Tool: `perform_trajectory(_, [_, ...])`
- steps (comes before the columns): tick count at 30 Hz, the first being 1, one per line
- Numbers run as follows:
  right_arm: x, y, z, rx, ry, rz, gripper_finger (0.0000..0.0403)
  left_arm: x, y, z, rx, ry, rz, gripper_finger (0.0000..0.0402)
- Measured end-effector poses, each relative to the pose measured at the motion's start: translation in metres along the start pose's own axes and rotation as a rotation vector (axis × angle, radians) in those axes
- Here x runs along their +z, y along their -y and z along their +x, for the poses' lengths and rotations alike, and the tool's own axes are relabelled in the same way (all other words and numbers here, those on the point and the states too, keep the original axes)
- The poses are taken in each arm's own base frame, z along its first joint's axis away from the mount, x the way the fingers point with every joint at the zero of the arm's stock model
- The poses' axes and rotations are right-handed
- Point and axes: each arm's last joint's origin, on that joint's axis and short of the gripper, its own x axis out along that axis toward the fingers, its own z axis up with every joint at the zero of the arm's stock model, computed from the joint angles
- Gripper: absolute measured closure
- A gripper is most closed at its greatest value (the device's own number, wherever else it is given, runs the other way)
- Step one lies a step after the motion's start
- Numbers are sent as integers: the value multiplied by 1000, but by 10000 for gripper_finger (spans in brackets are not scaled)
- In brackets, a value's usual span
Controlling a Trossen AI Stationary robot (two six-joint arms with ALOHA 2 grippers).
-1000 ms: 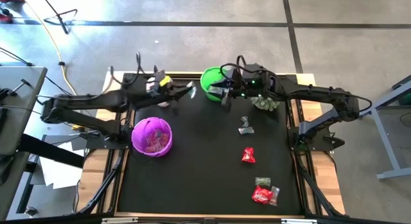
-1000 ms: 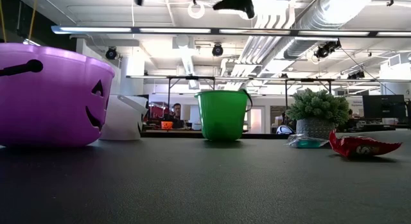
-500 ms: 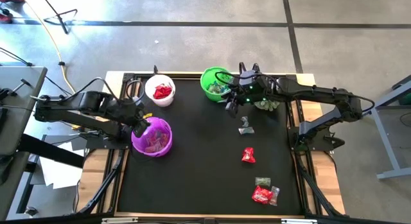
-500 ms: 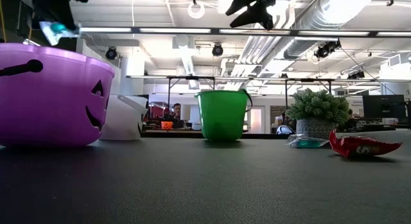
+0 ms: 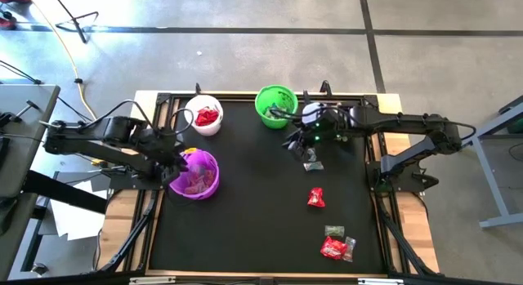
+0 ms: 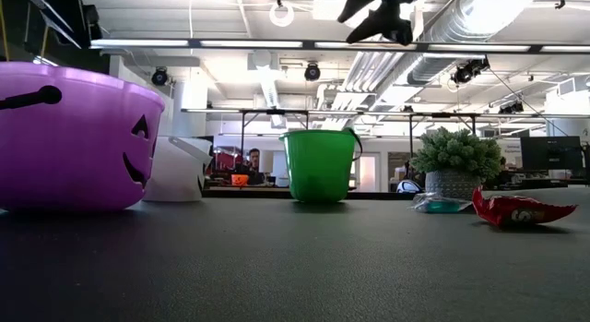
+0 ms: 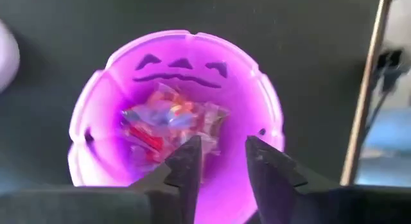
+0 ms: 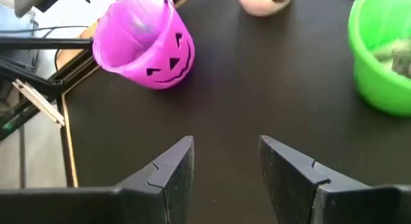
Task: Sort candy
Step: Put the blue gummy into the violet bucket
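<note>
My left gripper [image 7: 221, 161] hangs open over the purple pumpkin bucket [image 5: 196, 174], pointing down into it; several wrapped candy pieces [image 7: 168, 121] lie on its bottom. My right gripper [image 5: 294, 143] is open above the mat, between the green bucket [image 5: 275, 105] and a silvery candy [image 5: 311, 162], with nothing between its fingers [image 8: 173, 169]. A red candy [image 5: 315, 198] and a small cluster of candy [image 5: 337, 245] lie flat on the mat nearer the front. The white cup [image 5: 203, 115] holds red candy.
A small potted plant [image 6: 455, 161] stands at the far right, partly under my right arm in the high view. The three containers stand in the mat's far left half. The black mat [image 5: 245, 228] has a raised frame around it.
My left gripper has swung from beside the white cup toward the near left and tipped down over the purple bucket. Half a second ago it held a silvery-blue candy there; it has let go and the candy is gone from its fingers. My right gripper has moved from the green bucket toward the silvery candy.
</note>
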Motion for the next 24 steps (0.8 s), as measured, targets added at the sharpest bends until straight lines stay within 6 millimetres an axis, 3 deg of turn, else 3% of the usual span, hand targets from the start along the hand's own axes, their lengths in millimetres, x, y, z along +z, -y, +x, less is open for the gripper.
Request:
perform_trajectory(4, [-13, -1, 0, -45, -102, 73, 233, 7, 3, 8, 8, -9, 82, 264])
perform_trajectory(8, [-41, 4, -1, -196, -289, 129, 233, 21, 9, 18, -16, 33, 85, 252])
perform_trajectory(13, [-75, 17, 13, -317, -427, 148, 233, 39, 18, 29, -49, 129, 92, 254])
perform_trajectory(19, [-106, 37, 33, -362, -514, -115, 233, 59, 28, 37, -94, 259, 129, 256])
perform_trajectory(24, [-126, 51, 48, -296, -573, -381, 233, 68, 26, 39, -84, 325, 100, 256])
